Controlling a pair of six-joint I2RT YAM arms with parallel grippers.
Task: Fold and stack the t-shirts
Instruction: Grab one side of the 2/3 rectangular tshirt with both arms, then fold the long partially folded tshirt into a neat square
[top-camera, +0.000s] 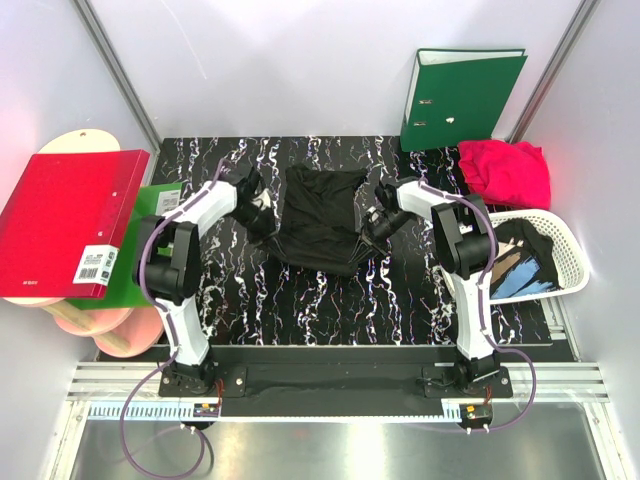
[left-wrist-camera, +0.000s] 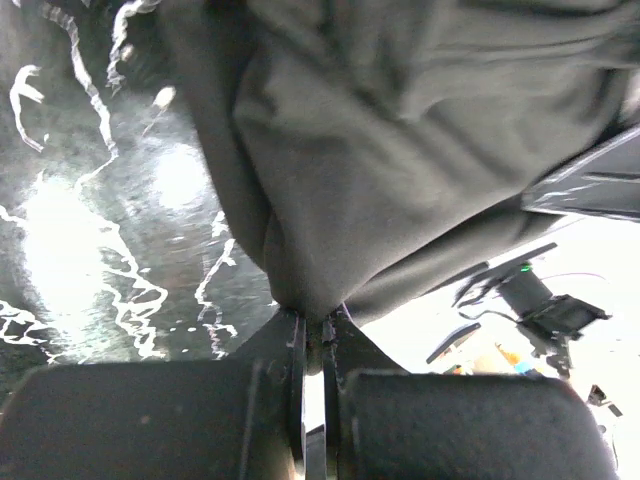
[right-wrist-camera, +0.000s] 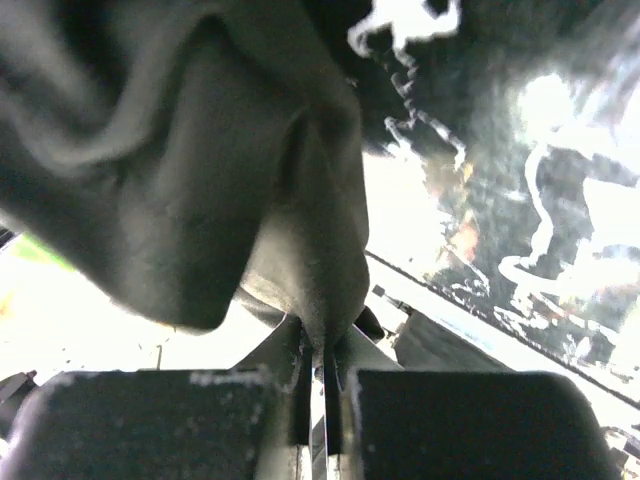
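Between left hand (top-camera: 267, 227) and right hand (top-camera: 373, 229), t-shirt (top-camera: 320, 218)

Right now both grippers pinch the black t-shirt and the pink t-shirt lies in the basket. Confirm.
Wrong: the top external view shows the pink t-shirt outside the basket, beyond its far rim. The left gripper and right gripper do pinch the black t-shirt.
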